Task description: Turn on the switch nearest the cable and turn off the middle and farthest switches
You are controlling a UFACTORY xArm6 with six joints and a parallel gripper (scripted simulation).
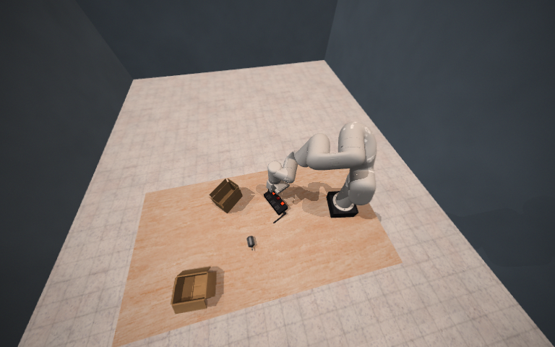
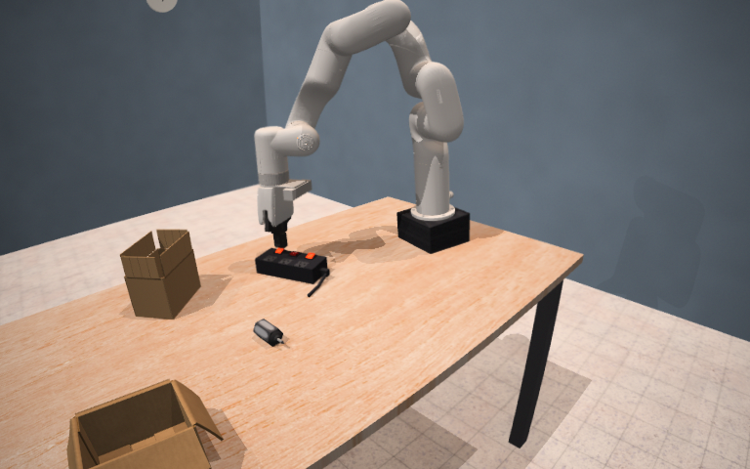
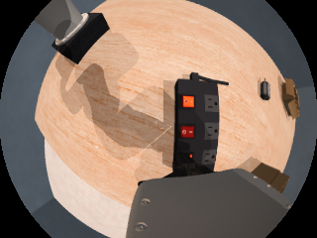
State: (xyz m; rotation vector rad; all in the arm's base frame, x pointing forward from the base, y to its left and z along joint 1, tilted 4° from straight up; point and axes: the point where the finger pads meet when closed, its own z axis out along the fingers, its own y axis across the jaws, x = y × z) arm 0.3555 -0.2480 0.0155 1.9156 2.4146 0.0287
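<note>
Though wrist-hidden, closed tool [image 2: 280, 240] outside.

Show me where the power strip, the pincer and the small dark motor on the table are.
power strip [image 2: 290, 267]: exterior view, on its black front side.
pincer [image 2: 280, 241]: exterior view, at its closed fingertips above the strip's far end.
small dark motor [image 2: 266, 331]: exterior view, on its cylindrical body.

The top view looks steeply down from high and far, taking in the whole desk [image 1: 327, 262] and surrounding floor. The exterior view stands nearer, off one desk corner, facing the arm [image 2: 331, 71]. The wrist view looks down close above the power strip [image 3: 196, 126], which all three views share.
</note>
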